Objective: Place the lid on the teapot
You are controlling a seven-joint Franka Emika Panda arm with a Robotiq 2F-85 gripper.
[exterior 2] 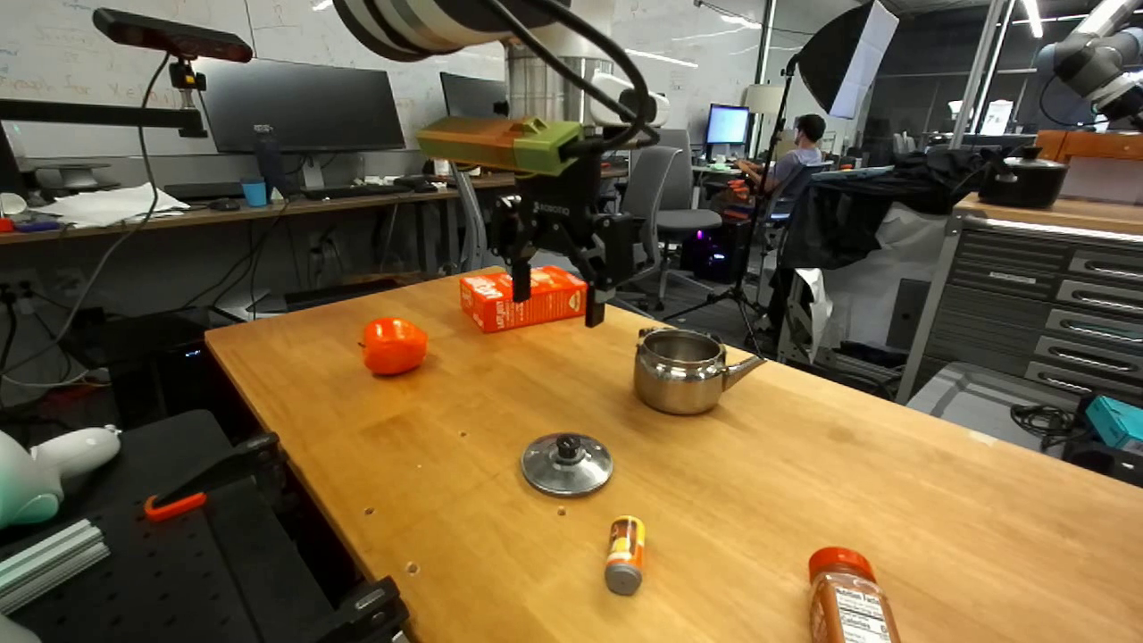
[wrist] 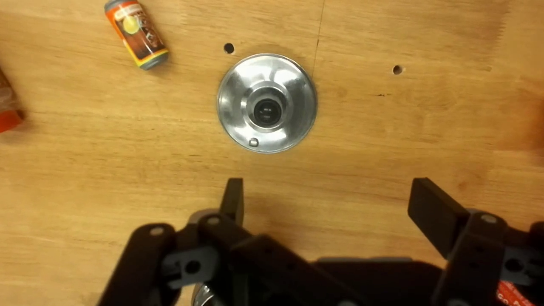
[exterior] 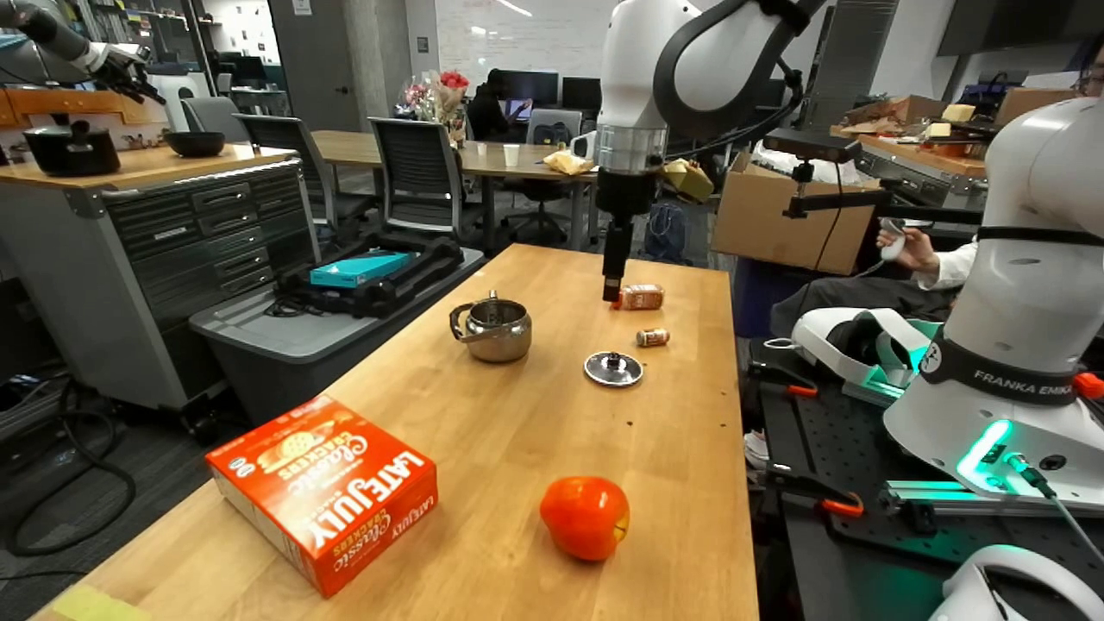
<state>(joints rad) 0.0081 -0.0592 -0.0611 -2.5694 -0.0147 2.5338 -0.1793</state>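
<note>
The lid is a round silvery disc with a dark knob, lying flat on the wooden table with its knob up. It also shows in an exterior view and near the top middle of the wrist view. The teapot is a shiny silver pot with an open top, standing upright on the table, apart from the lid. In the wrist view only a sliver of the teapot shows at the bottom, behind a finger. My gripper is open and empty above the table; in the wrist view its fingers are spread below the lid.
A small can-like shaker lies near the lid. A red-capped spice bottle lies farther along the table. An orange-red ball-like fruit and a red cracker box are at the opposite end. The robot base stands beside the table.
</note>
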